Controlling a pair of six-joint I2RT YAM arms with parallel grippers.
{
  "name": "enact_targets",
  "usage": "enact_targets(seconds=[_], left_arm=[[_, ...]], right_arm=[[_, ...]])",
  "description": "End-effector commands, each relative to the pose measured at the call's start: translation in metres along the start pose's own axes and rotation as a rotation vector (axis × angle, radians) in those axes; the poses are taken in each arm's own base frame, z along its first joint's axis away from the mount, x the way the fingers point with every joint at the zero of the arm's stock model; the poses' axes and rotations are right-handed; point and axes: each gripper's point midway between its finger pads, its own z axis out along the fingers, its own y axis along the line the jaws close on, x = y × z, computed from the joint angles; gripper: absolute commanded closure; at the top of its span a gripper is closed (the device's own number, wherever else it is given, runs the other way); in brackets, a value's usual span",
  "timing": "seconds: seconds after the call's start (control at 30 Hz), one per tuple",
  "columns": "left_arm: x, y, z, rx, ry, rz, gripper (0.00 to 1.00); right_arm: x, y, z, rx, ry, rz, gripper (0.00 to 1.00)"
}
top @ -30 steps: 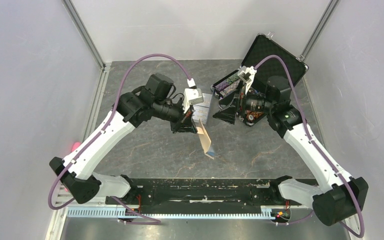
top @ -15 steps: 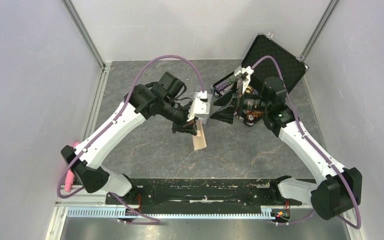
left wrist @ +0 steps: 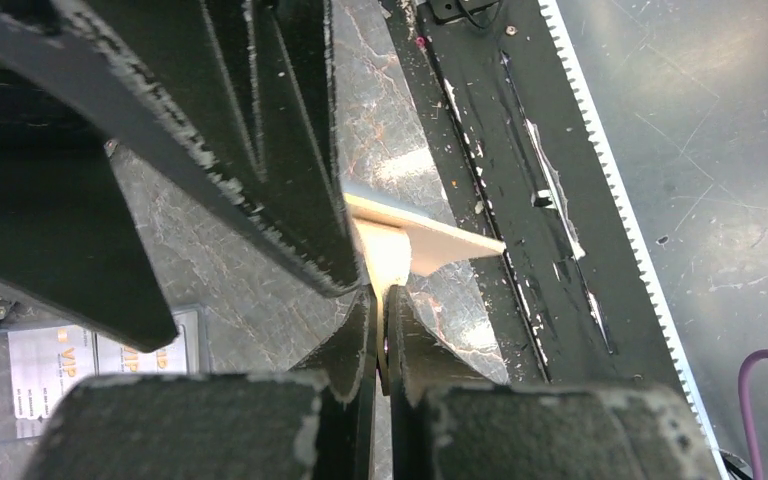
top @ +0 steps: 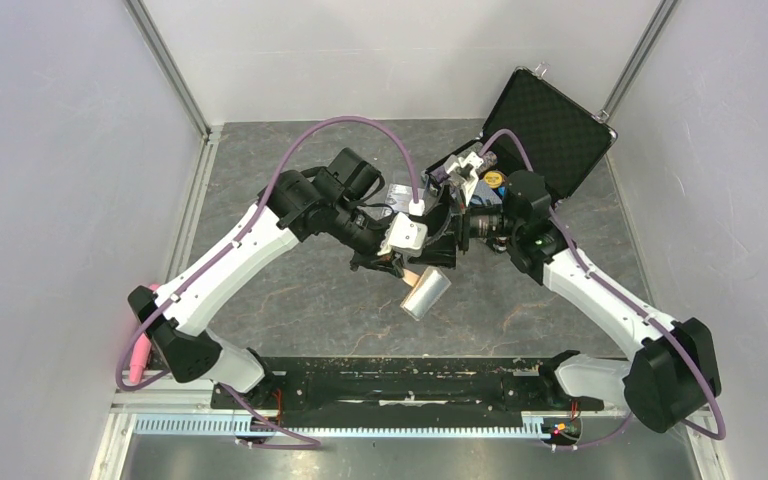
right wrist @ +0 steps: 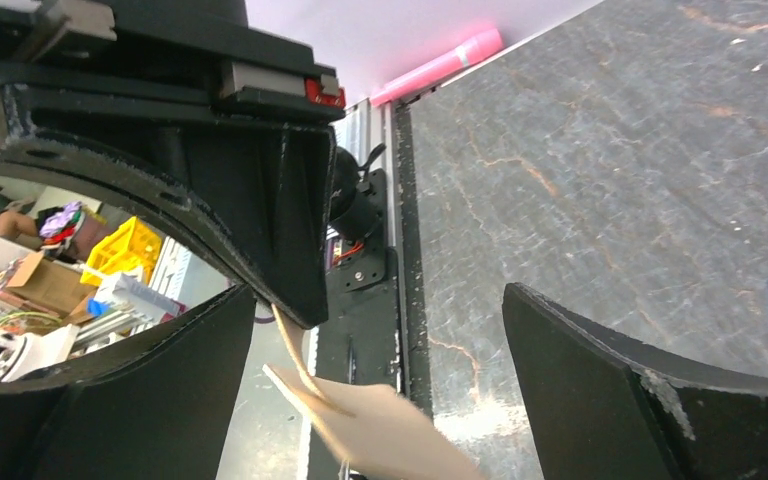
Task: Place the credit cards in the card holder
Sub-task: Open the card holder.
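- Over the last second the left gripper (left wrist: 378,292) has turned almost in place over the middle of the table. It is still pinched shut on one flap of the card holder (top: 427,293).
- The holder hung edge-on before. Now it is tipped up with its broad face to the overhead camera, in the air left of the case and nearer the arm bases.
- The right gripper (right wrist: 378,300) has left its spot over the case. It now stands spread wide and empty just beside the left gripper, with the holder's free flap low between its fingers.
- I judge this a hand-over or an opening move: the right arm looks set to take the loose flap so the pockets can be reached.
- No card is loaded yet. The credit cards (left wrist: 90,380) lie flat just left of the case.
- The table (top: 290,290) is dark grey and marbled, with plain white walls. A pink marker (right wrist: 440,65) lies along the wall farthest from the case.
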Motion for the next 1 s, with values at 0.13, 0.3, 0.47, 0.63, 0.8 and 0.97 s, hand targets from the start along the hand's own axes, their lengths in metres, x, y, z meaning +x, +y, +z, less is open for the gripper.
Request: enact_targets(seconds=[0.13, 0.3, 0.47, 0.63, 0.8, 0.97], left_arm=[[-0.019, 0.008, -0.019, -0.095, -0.023, 0.106, 0.98], [-0.021, 0.014, -0.023, -0.131, -0.022, 0.110, 0.98], [-0.019, 0.013, -0.023, -0.135, -0.015, 0.116, 0.98], [-0.019, 0.006, -0.023, -0.108, -0.025, 0.126, 0.98], [-0.021, -0.006, -0.019, -0.050, -0.050, 0.121, 0.98], [-0.029, -0.018, -0.015, 0.008, -0.104, 0.119, 0.98]], right_arm=[[0.013, 0.019, -0.004, -0.067, 0.034, -0.016, 0.05], [0.033, 0.018, -0.009, -0.052, 0.098, -0.012, 0.07], [0.034, 0.021, -0.012, -0.047, 0.106, -0.021, 0.09], [0.024, 0.017, -0.014, 0.008, 0.096, -0.058, 0.08], [-0.004, 0.012, -0.011, 0.054, 0.066, -0.117, 0.05], [-0.018, 0.017, -0.004, -0.001, 0.043, -0.127, 0.04]])
